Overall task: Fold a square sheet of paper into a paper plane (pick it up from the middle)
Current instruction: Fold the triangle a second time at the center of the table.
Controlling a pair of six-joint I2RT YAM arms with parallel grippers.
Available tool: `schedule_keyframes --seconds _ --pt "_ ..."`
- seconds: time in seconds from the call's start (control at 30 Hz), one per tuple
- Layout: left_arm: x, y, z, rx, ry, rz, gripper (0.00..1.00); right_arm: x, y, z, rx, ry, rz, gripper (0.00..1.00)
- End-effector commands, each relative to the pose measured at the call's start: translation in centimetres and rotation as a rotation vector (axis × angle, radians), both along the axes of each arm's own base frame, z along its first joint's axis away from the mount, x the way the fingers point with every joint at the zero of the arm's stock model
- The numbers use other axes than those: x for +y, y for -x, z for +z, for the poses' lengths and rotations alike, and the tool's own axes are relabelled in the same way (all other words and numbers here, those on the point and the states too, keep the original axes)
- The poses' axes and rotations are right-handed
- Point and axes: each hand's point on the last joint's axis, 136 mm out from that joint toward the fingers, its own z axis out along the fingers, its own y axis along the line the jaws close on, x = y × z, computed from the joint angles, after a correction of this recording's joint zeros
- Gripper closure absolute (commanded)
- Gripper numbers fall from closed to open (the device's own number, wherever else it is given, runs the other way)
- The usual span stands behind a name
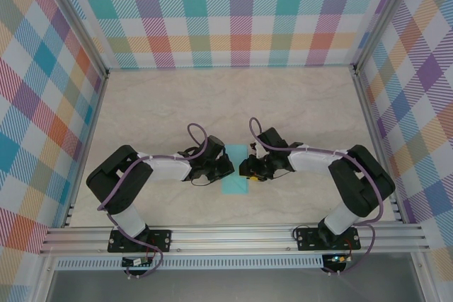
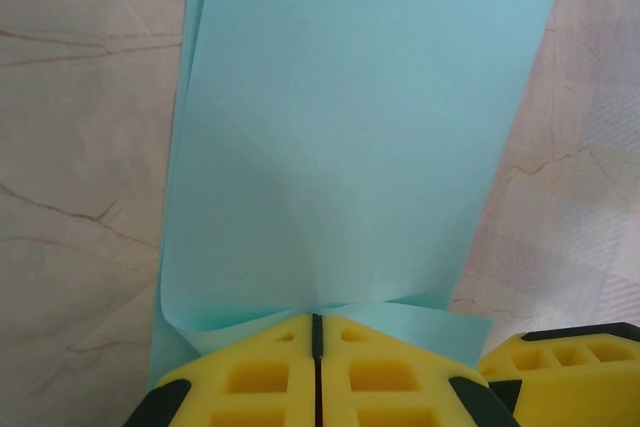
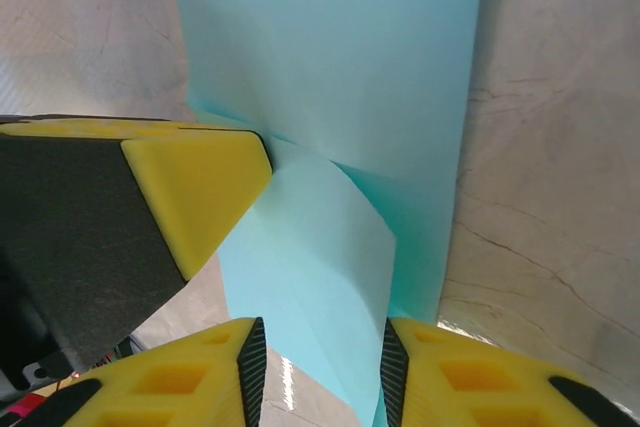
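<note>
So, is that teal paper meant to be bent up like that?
The square sheet of paper puckers and curls up where the left pincer pinches its edge, and a flap stands between the parted jaws of the right pincer. Nothing looks torn.

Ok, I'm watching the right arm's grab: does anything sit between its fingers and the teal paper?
Nothing visible. A raised flap of the square sheet of paper sits between the open fingers of the right gripper; the left gripper pinches it close beside.
</note>
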Motion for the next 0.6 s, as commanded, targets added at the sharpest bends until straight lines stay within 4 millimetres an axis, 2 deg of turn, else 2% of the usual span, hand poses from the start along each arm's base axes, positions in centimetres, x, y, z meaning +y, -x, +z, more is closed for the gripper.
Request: schedule_keyframes --seconds 0.0,0.2,0.27,0.4,0.57 --pt "0.2 0.9 -0.6 0.02 -0.025 -0.001 0.93 0.7 -0.6 0.1 0.011 -0.022 0.001 0.66" --pt "0.4 1.0 -0.7 0.021 -0.033 0.0 0.93 0.2 -0.5 -1.0 0.024 0.016 -0.003 0.75" --pt "0.5 1.1 -0.8 0.021 -0.037 0.001 0.93 0.5 -0.5 -0.8 0.022 -0.001 0.009 0.83" --pt "0.6 1.1 -1.0 0.023 -0.037 0.004 0.93 0.5 -0.8 -0.5 0.002 0.008 0.014 0.86" --pt "0.7 1.2 -1.1 0.023 -0.041 0.005 0.92 -0.2 -0.9 -1.3 0.001 0.066 0.029 0.94"
